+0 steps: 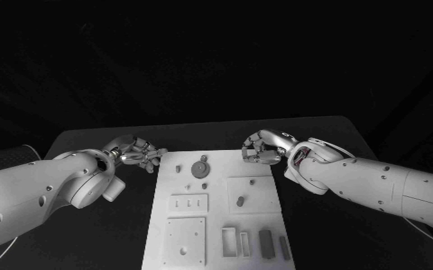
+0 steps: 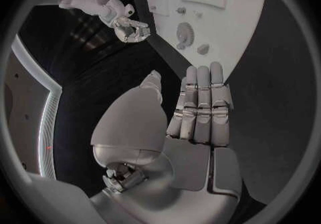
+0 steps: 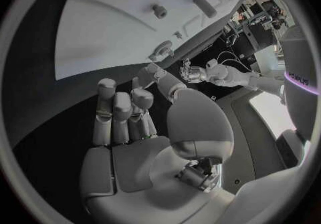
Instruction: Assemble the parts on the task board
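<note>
A: Board [image 1: 219,220] pos?

B: White task board lies mid worktop [image 1: 99,142], long side running away from the robot. Both hands sit at its far end, one each side.

A: Left hand [image 1: 140,152]?

B: Just off the board's far left corner, over the dark worktop. Wrist view has its fingers [image 2: 198,101] straight, side by side, thumb apart, nothing in the palm. So open, empty, not touching the board as far as I can tell.

A: Right hand [image 1: 261,147]?

B: At the far right corner, over the board's edge. Fingers look curled in head view; wrist view shows fingers [image 3: 120,109] partly bent, thumb out to the side, nothing held. Contact w/ the board: can't tell.

A: Parts?

B: Round gear-like part [image 1: 200,169] near the far end, small peg [image 1: 179,169] to its left. Oval part [image 1: 241,201] on the right mid-board. Nearer the robot: square plate w/ a hole [image 1: 186,242] on the left, a row of upright bar-like parts [image 1: 256,244] on the right, two pale, two dark. All lie on or in the board, apart from both hands.
</note>
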Motion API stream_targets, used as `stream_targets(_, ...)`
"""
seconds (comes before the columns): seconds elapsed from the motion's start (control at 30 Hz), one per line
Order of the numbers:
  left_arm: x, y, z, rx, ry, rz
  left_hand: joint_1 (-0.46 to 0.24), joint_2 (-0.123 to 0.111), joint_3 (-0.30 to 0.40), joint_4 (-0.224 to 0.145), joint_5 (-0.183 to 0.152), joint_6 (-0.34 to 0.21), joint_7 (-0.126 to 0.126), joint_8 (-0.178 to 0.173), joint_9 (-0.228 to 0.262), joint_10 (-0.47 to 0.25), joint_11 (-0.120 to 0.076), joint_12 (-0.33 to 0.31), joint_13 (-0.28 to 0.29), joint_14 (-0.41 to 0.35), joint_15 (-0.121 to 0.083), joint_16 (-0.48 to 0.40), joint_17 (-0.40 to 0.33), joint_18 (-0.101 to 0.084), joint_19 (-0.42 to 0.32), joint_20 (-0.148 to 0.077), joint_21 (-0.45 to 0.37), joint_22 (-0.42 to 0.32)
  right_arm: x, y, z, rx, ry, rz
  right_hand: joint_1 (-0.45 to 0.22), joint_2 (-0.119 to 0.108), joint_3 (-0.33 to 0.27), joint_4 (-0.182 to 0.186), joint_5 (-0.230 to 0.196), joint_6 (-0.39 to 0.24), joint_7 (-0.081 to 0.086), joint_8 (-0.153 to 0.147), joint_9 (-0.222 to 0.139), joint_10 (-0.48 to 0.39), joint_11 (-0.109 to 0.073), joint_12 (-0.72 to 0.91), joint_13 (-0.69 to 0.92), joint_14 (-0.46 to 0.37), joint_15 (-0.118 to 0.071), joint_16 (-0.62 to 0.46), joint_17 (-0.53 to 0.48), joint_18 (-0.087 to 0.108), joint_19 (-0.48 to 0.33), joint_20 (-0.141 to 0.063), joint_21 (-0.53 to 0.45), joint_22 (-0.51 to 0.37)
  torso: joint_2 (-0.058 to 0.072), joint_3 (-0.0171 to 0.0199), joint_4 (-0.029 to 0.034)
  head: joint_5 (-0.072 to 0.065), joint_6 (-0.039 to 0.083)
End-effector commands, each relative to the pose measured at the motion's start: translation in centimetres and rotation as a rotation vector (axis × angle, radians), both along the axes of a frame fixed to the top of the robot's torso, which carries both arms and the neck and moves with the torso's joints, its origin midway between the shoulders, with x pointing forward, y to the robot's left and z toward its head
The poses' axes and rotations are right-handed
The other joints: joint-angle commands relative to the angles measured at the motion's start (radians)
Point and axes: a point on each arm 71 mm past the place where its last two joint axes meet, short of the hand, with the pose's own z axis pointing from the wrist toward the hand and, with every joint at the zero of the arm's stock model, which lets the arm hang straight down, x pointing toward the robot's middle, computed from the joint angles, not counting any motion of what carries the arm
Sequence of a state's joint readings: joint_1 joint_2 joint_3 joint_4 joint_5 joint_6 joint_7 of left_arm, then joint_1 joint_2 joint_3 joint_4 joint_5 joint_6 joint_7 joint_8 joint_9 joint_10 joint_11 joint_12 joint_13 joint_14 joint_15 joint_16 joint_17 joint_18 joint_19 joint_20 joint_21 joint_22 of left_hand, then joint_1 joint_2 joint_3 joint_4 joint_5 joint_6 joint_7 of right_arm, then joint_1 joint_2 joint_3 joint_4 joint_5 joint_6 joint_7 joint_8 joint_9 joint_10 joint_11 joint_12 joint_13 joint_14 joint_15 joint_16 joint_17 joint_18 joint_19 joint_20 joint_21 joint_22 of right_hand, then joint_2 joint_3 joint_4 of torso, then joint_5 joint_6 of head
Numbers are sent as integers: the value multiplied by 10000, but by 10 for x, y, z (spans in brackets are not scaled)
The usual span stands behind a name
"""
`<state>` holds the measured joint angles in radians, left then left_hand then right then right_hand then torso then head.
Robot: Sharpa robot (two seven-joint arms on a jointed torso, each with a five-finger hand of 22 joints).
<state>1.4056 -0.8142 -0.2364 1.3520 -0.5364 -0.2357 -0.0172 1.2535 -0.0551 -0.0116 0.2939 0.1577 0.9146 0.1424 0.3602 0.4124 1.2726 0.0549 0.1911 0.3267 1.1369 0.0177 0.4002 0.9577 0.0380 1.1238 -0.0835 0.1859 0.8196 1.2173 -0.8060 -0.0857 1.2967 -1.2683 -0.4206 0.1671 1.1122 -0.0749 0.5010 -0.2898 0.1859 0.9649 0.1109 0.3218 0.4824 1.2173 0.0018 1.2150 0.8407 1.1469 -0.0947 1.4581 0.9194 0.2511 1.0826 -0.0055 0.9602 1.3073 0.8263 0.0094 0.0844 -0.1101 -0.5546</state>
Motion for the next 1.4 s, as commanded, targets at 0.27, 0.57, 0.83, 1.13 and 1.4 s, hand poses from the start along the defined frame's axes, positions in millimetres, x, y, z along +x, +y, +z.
stream_targets(0.27, 3, -26, 7, 794, 192, 324, 253, 315, 262, -12, 213, 453, -158, -5, 320, -107, -240, 955, 1342, -170, -304, 1460, 644, 76, 34, -275, 601, 1144, -5, 37, 9, -223, 276, 30, 10, 84, 36, -6, -9, 89, -21, 39, 31, 61, -47, 39, -12, 16, -67, 50, -17, 107, 45, -70, 68, 160, -198, -62, -18, 229, -27)
stream_targets(0.57, -2, -53, 13, 569, 235, -318, 1179, 102, -93, -49, -109, 652, -214, -140, 423, -190, -307, 1268, 1884, -302, -388, 2100, 635, 47, -29, -360, 845, 1752, -10, 70, 8, -433, 792, 237, 6, 131, 42, -3, 26, 146, -42, 57, 63, 95, -69, 33, -13, 52, -85, 54, -25, 107, 76, -88, 78, 152, -320, -93, -42, 348, -23)
stream_targets(0.83, -4, -66, 8, 786, 811, -475, 735, 18, -616, 5, -339, 679, -170, -362, 331, -391, -254, 1297, 2096, -518, -337, 2325, 478, 44, -136, -331, 830, 2003, -15, 94, 8, -576, 969, 590, -69, 140, 17, 5, 1, 183, -64, 65, 88, 96, -93, 18, -13, 72, -105, 47, -37, 107, 96, -94, 81, 143, -345, -116, -34, 417, -43)
stream_targets(1.13, -8, -78, 3, 1169, 1547, -727, -1123, -333, -629, 11, -781, 490, -63, -701, 170, -724, -171, 1323, 2286, -904, -285, 2657, 208, 111, -323, -278, 647, 2188, -18, 111, 9, -489, 1002, 844, -101, 160, 20, 6, 27, 193, -74, 62, 100, 94, -104, 8, -12, 83, -119, 40, -45, 107, 109, -100, 79, 135, -327, -104, -29, 405, -32)
stream_targets(1.4, -11, -86, 1, 1196, 1784, -1055, -2031, -405, -136, 22, -947, 589, -101, -724, 168, -864, -204, 1621, 2417, -1069, -301, 3099, -73, 164, -332, -279, 613, 2418, -19, 122, 8, -508, 1083, 996, -116, 164, 19, 6, 38, 194, -77, 59, 105, 95, -108, 6, -11, 90, -126, 39, -48, 107, 118, -104, 81, 132, -320, -100, -47, 421, -64)
